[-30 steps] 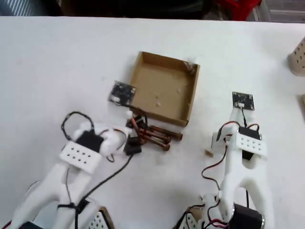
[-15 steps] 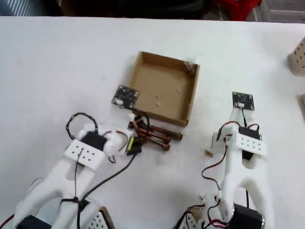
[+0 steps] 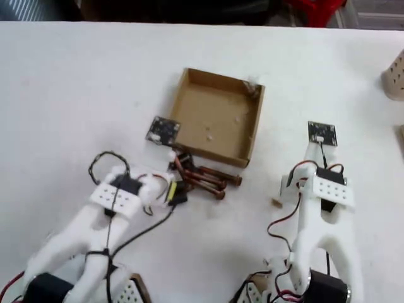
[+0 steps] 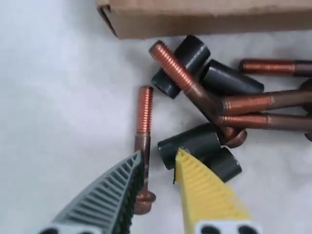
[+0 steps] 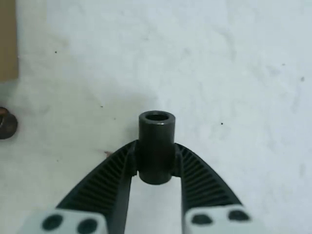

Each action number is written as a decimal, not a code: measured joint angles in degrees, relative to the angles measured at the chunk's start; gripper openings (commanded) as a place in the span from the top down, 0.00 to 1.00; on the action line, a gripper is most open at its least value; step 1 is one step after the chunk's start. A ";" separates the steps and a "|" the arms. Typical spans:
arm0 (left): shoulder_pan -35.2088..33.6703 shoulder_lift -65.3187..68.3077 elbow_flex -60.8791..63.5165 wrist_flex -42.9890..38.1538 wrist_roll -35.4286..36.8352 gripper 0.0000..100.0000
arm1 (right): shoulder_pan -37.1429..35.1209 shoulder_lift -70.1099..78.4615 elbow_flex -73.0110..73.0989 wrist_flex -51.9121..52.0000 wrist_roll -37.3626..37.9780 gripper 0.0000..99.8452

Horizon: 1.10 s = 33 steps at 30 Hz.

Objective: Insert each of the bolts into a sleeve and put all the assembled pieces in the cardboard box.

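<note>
Several copper bolts (image 3: 205, 178) and black sleeves lie in a loose pile just in front of the cardboard box (image 3: 214, 113). My left gripper (image 4: 159, 156) hovers open over the near side of the pile. Its grey finger rests beside a lone bolt (image 4: 143, 117), and its yellow finger lies against a black sleeve (image 4: 190, 141). In the high view the left gripper (image 3: 175, 190) sits at the pile's left end. My right gripper (image 5: 156, 147) is shut on an upright black sleeve (image 5: 156, 129), held over bare table right of the box.
The box wall (image 4: 195, 19) stands just beyond the pile. A small tan scrap (image 3: 276, 202) lies by the right arm (image 3: 322, 189). A beige perforated object (image 3: 394, 76) stands at the table's right edge. White table spreads to the left and far side.
The left arm has swung slightly to the right and moved forward a little, and its yellow finger shows beside the pile. The right arm has not moved.
</note>
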 measured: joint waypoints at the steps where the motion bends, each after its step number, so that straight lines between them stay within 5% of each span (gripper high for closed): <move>1: -0.53 1.49 -0.88 -0.18 0.00 0.85 | 0.00 0.00 0.00 0.00 0.00 0.98; 8: -4.31 17.23 -10.29 1.14 0.35 0.85 | 0.00 0.00 0.00 0.00 0.00 0.98; 13: -5.71 18.37 -11.34 1.93 0.26 0.86 | 0.00 0.00 0.00 0.00 0.00 0.98; 18: -7.74 18.55 -11.34 1.93 0.09 0.99 | 0.00 0.00 0.00 0.00 0.00 0.98; 24: -10.90 18.55 -11.34 1.93 0.09 0.98 | 0.00 0.00 0.00 0.00 0.00 0.98; 30: -21.54 18.64 -14.15 2.81 1.85 0.98 | 0.00 0.00 0.00 0.00 0.00 0.98; 33: -30.07 18.73 -17.32 5.63 10.55 0.97 | 0.00 0.00 0.00 0.00 0.00 0.98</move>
